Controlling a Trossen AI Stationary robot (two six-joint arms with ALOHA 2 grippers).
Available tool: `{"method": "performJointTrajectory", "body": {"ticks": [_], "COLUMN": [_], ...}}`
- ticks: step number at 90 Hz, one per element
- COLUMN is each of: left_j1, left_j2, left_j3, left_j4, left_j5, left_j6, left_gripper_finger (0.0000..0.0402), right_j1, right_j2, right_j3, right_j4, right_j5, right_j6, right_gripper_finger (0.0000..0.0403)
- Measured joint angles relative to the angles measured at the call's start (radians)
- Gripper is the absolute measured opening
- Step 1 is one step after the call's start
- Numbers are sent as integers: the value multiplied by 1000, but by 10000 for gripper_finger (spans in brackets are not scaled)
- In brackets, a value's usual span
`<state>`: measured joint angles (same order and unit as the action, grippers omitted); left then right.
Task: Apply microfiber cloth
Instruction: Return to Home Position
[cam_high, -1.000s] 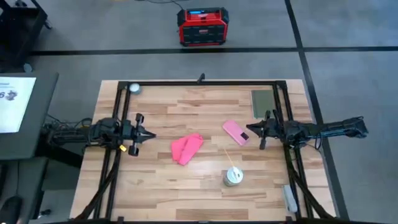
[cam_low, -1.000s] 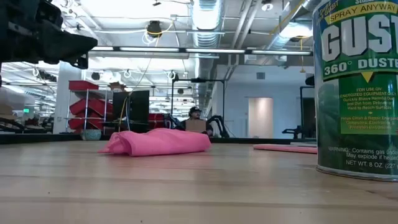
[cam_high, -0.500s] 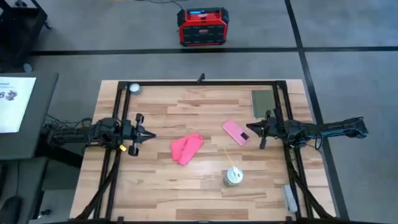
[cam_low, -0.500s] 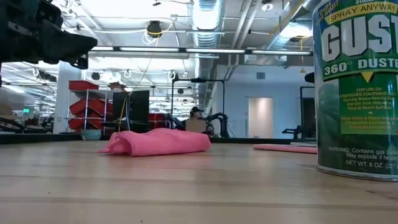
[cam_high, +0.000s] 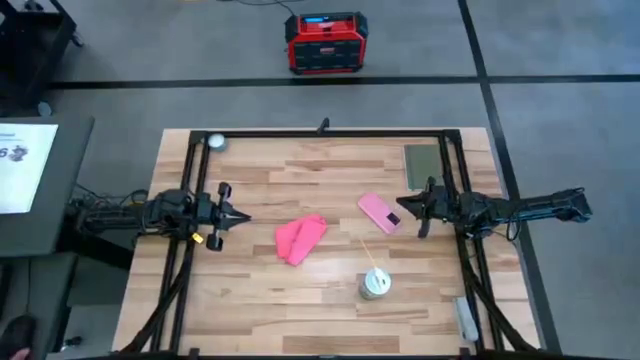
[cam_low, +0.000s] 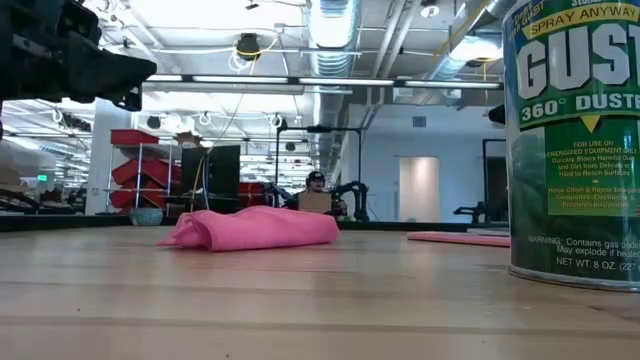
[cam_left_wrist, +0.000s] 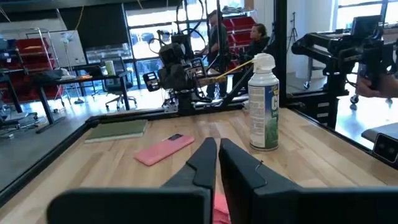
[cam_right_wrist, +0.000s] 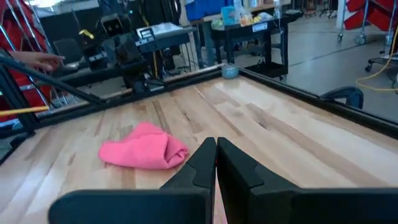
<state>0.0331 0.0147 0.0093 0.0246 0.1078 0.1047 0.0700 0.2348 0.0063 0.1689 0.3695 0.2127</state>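
Near the middle of the wooden table (cam_high: 300, 165): the microfiber cloth (cam_high: 300, 239), bright pink, bunched into a loose, creased heap and lying flat on the boards. Touches neither arm and sits apart from everything else on the table. Reads from table height as a low, soft mound with a rolled fold at one end. To one side of it, the left gripper (cam_high: 244, 216), held above the table's left edge and pointing inward toward the cloth, near it but clear of it. Fingers (cam_left_wrist: 204, 163) pressed together with only a hairline slit between them, nothing gripped. To the other side, the pale-pink phone (cam_high: 379, 212), lying flat and askew, a clear strip of bare wood between it and the cloth. At the phone's outer end, the right gripper (cam_high: 398, 216), pointing inward from the table's right edge; cannot tell whether its tip touches the phone or merely hangs over it. Fingers (cam_right_wrist: 200, 165) likewise drawn tight against each other, empty. Toward the front edge, well apart from the cloth: an upright spray can (cam_high: 375, 284) with a thin straw slanting off its nozzle. In the far right corner, an olive-green pad (cam_high: 422, 166), flat against the frame rail. In the far left corner, a small pale bowl (cam_high: 216, 142). On the grey floor beyond the table, a red box (cam_high: 328, 43). Far back in the room, in the low view, a seated person (cam_low: 316, 186).
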Motion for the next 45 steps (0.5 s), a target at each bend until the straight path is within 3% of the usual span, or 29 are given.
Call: {"method": "performJointTrajectory", "body": {"ticks": [45], "left_j1": [0], "left_j2": [0], "left_j3": [0], "left_j4": [0], "left_j5": [0], "left_j6": [0], "left_gripper_finger": [0], "right_j1": [0], "right_j2": [0], "right_j3": [0], "right_j4": [19], "right_j5": [-1], "right_j6": [26], "right_gripper_finger": [0]}}
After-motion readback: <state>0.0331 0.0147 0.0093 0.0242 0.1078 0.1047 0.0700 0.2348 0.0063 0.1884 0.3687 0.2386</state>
